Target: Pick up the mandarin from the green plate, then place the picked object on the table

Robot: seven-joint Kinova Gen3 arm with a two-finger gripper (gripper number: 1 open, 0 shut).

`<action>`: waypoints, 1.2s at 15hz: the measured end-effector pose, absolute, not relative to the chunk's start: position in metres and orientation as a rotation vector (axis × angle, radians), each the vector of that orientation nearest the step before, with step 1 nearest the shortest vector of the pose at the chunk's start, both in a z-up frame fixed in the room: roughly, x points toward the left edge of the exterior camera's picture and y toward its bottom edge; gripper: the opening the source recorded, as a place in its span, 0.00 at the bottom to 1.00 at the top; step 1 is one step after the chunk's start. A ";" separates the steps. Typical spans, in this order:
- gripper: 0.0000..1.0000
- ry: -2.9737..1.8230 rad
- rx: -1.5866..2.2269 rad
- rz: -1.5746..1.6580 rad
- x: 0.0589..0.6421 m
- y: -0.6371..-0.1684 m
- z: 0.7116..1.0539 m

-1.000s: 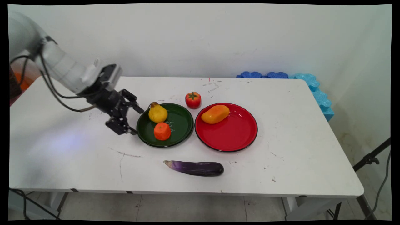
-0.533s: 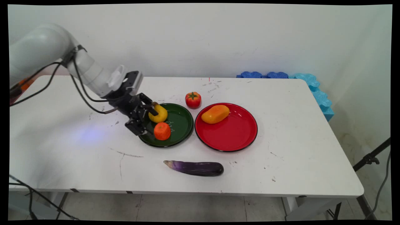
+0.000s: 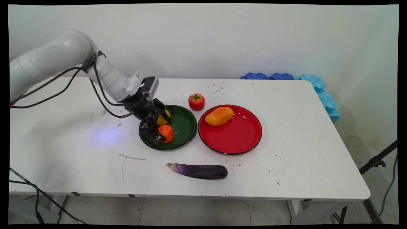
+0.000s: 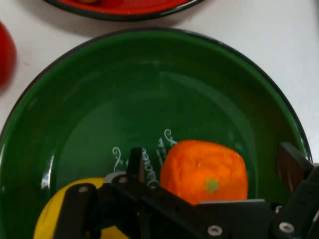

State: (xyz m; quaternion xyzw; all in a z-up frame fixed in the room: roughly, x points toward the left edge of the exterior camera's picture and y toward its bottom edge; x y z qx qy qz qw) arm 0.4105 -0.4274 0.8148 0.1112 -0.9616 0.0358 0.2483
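Observation:
My gripper is low over the left part of the green plate, open, its fingers on either side of an orange tangerine. In the hand view the tangerine sits between the two fingers, with a gap on each side, on the green plate. A yellow pear lies just behind it on the same plate, mostly hidden by the hand; the pear shows at the hand view's bottom left.
A red tomato stands behind the green plate. A red plate to the right holds an orange-yellow mango. A purple eggplant lies near the front edge. Blue foam pieces line the far right corner.
The arm has swung right from beside the green plate to over it, and the open fingers have come down around the tangerine, covering most of the pear.

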 end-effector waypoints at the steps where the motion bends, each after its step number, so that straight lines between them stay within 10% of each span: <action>1: 1.00 -2.621 0.297 0.091 0.408 -0.429 0.813; 4: 1.00 -2.628 0.288 0.078 0.404 -0.432 0.807; 5: 0.00 -2.632 0.288 0.074 0.404 -0.433 0.806; 18: 0.00 -2.610 0.378 0.103 0.387 -0.434 0.839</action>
